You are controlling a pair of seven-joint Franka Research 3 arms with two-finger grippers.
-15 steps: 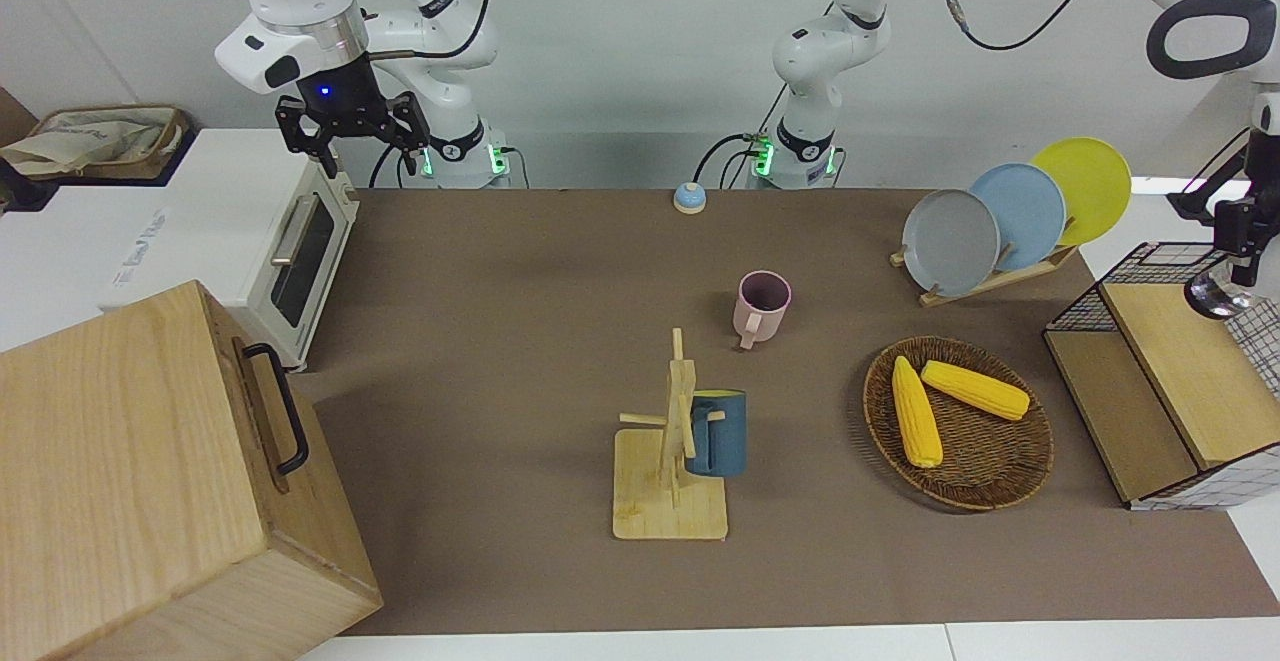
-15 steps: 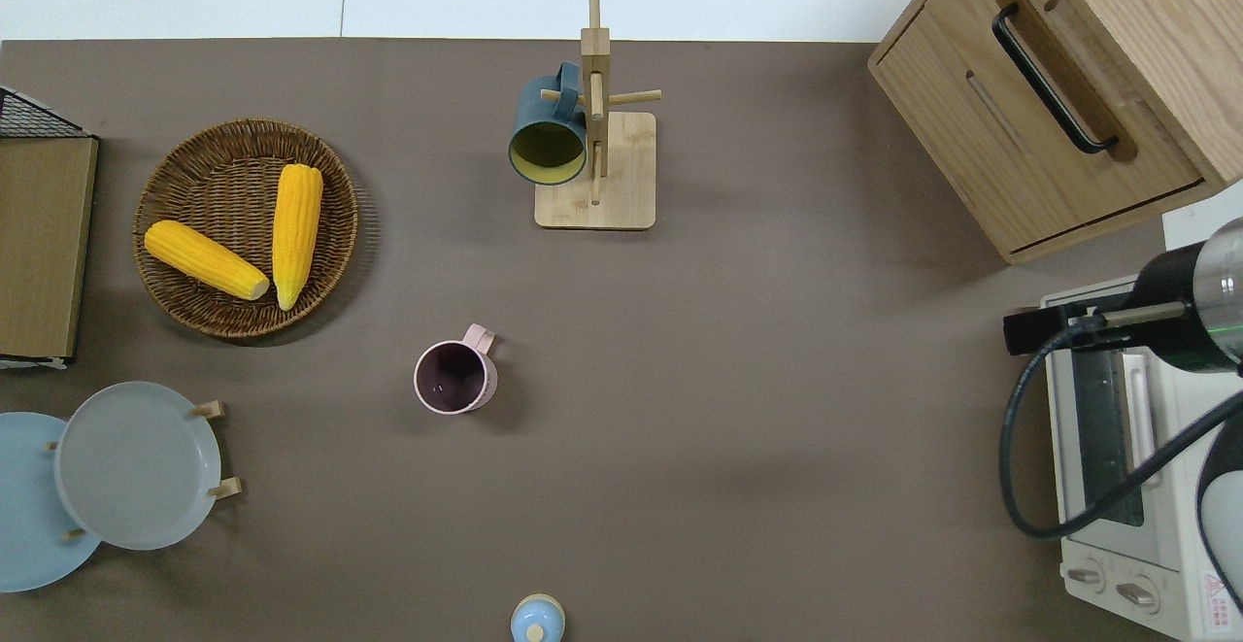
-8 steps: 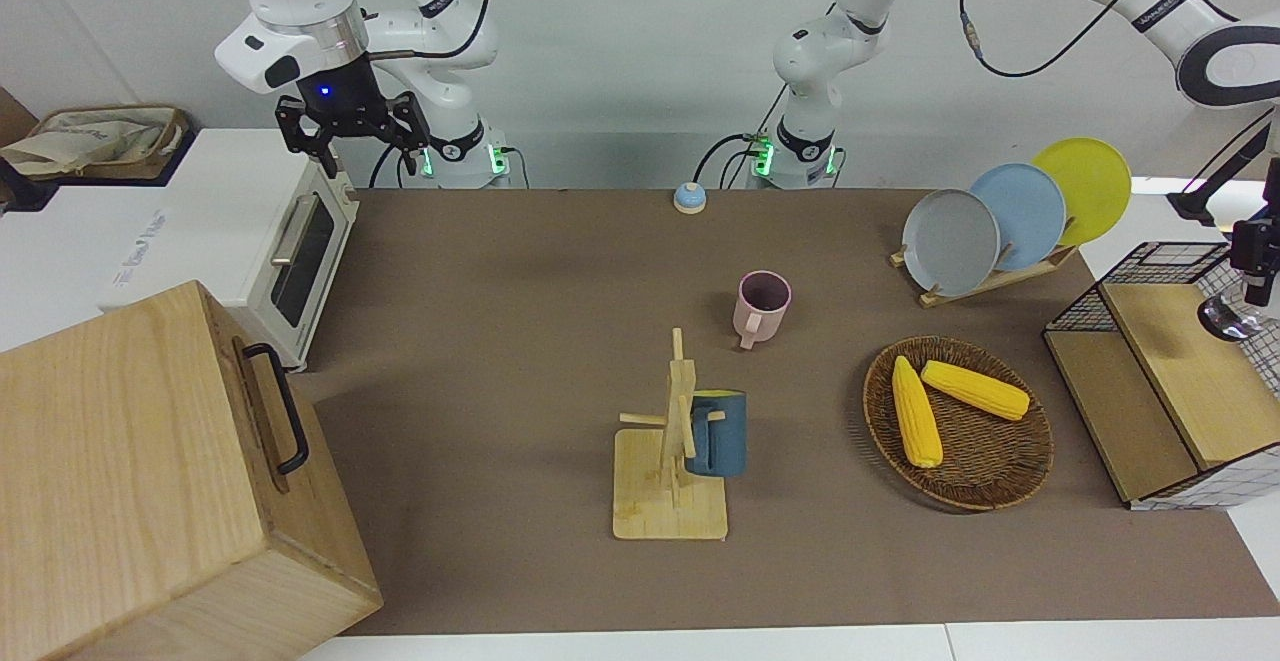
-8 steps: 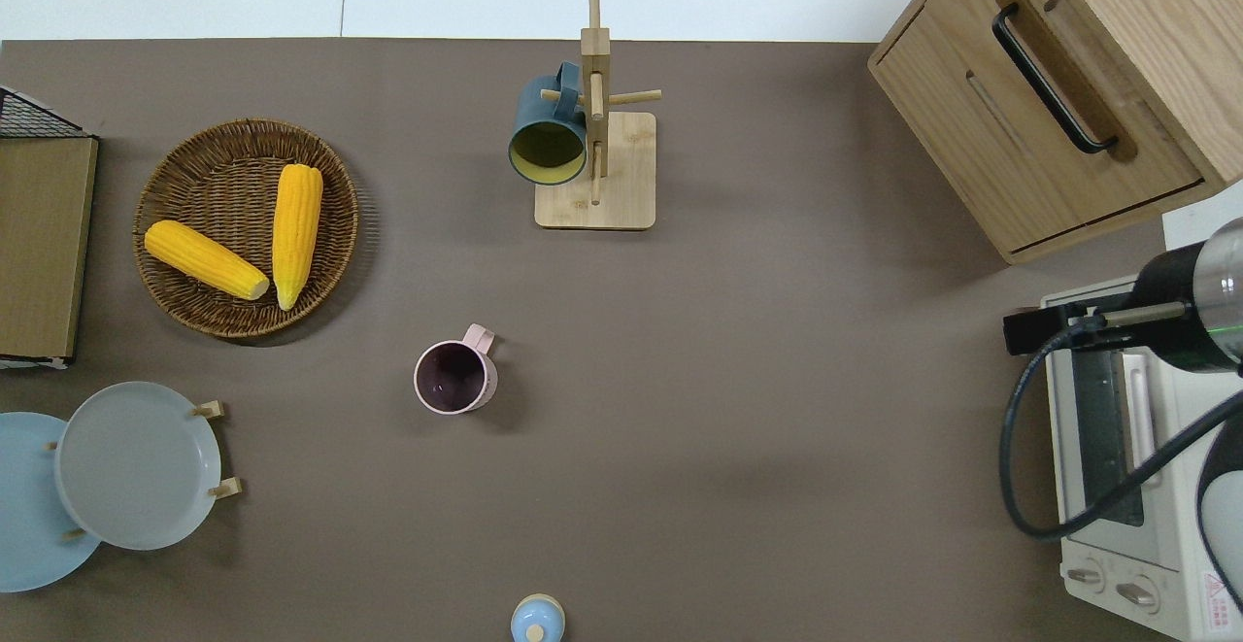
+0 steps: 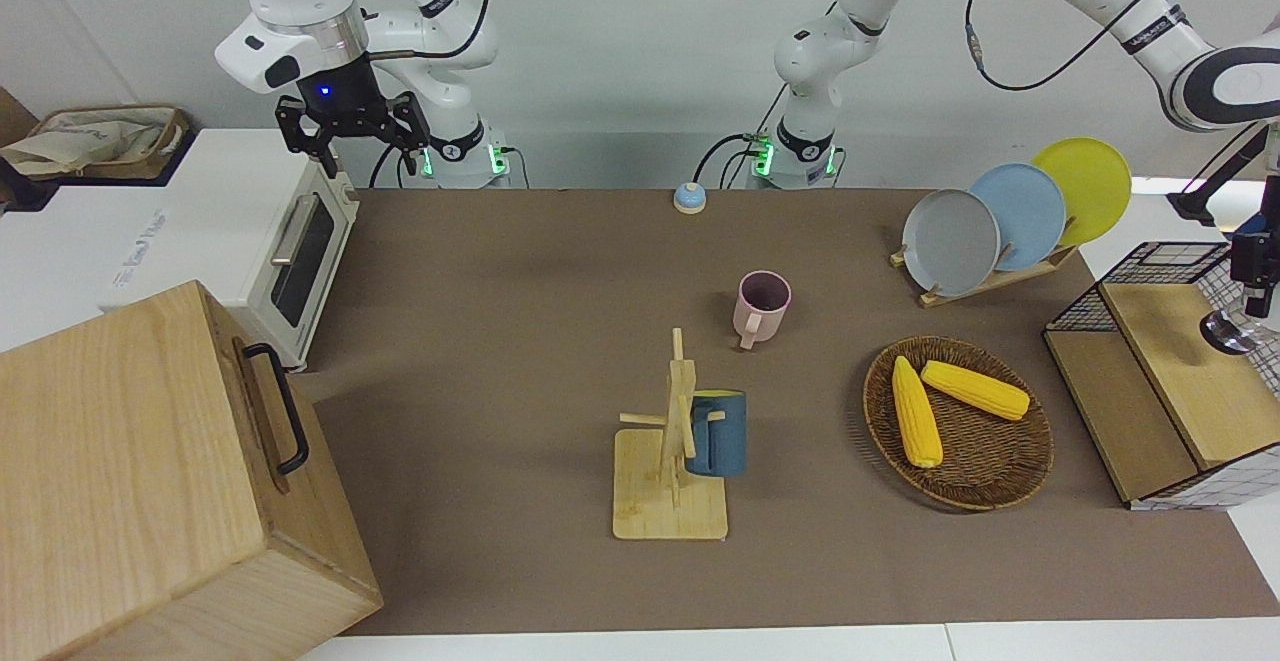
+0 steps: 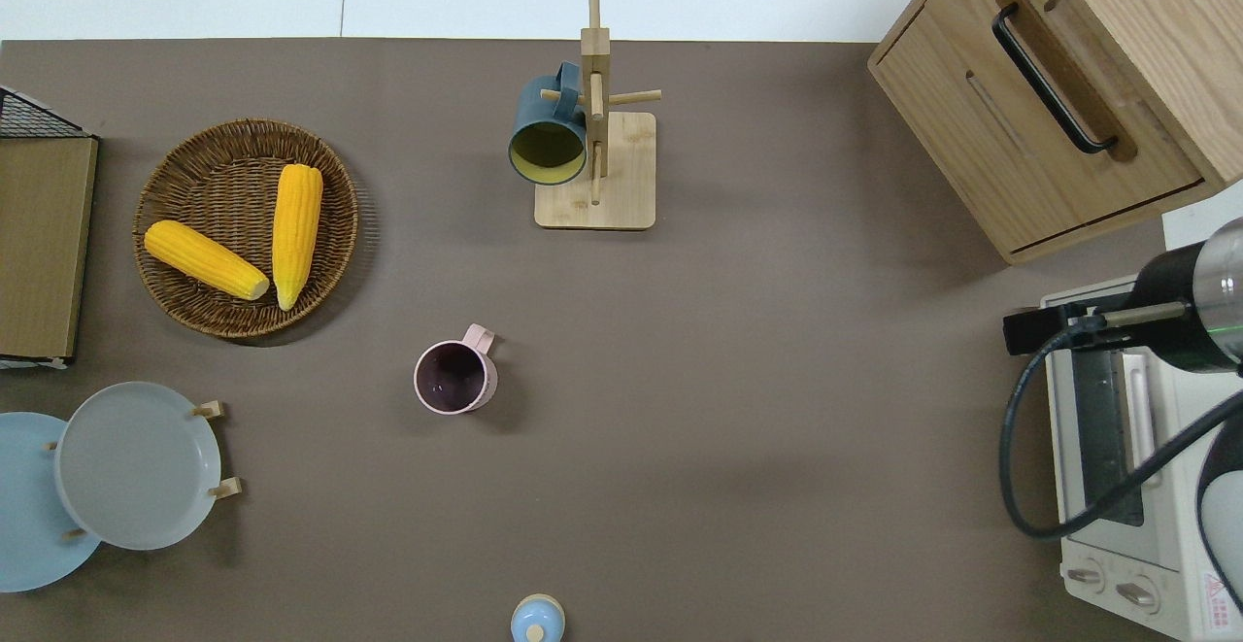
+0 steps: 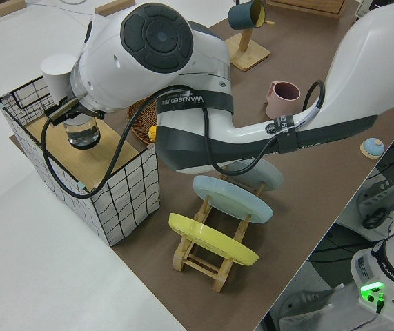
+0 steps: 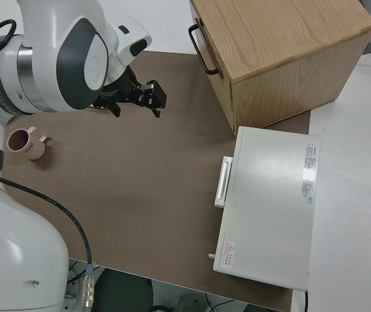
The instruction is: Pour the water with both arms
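Brown mat covers table (image 5: 520,271). My left gripper (image 5: 1252,276) at wire shelf box (image 5: 1160,271) at left arm's end of table, right over clear glass (image 5: 1228,329) standing on shelf's wooden top; fingers grip it. My right gripper (image 5: 347,131) parked, fingers spread, nothing held. Pink mug (image 6: 454,377) upright mid-table, well apart from glass. Blue mug (image 6: 549,132) hangs on wooden mug tree (image 6: 597,166), farther from me. Corn basket (image 6: 194,152) near shelf.
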